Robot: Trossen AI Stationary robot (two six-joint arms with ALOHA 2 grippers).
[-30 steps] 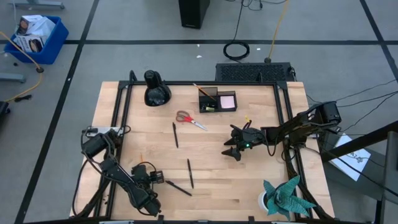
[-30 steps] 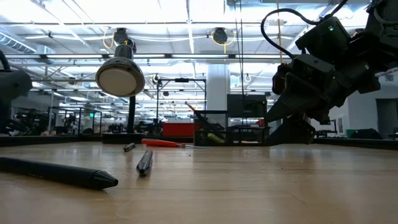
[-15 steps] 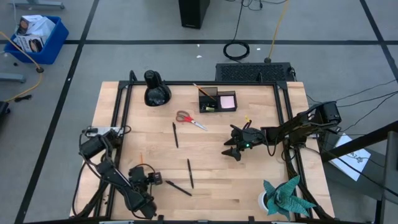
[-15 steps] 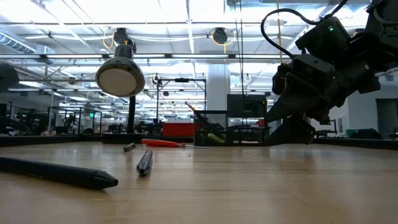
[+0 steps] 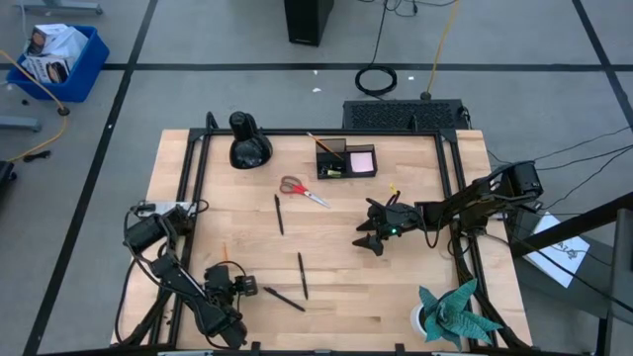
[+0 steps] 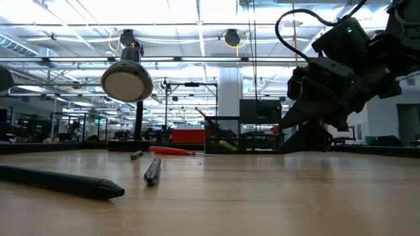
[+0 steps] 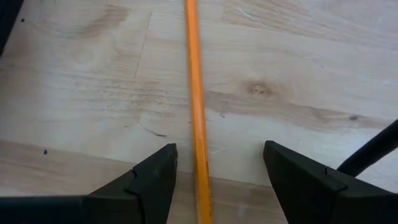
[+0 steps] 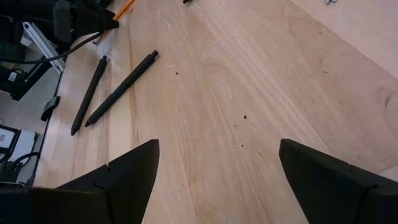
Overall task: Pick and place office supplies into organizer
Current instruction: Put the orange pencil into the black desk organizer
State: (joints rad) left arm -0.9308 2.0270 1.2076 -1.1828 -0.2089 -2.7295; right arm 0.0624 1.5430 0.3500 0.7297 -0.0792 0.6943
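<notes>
I can read no brand, label or writing on anything here.

My left gripper (image 7: 214,186) sits low over the near-left part of the table (image 5: 396,287), fingers (image 7: 149,180) apart and clamped on nothing. The orange-yellow pencil (image 7: 196,106) lies flat on the wood between them, touching neither; its long axis runs straight ahead from the gap, so it points away from my wrist. I cannot tell which end is the tip.

My right gripper (image 8: 217,180) hovers above the table's right-centre, fingers (image 8: 118,177) spread wide and empty. Ahead of them and off to one side lie two thin black pens (image 8: 121,87), close together but clearly angled to each other, one running far-to-near, the other slanting toward the other arm.

From above, a third black pen (image 5: 279,214) lies lengthwise, far-to-near, near the table's middle. The red-handled scissors (image 5: 302,191) lie beyond it, handles left, blades aimed right and slightly nearer. The organizer (image 5: 333,158) stands at the far edge, the pink sticky-note pad (image 5: 362,160) at its right side.
</notes>
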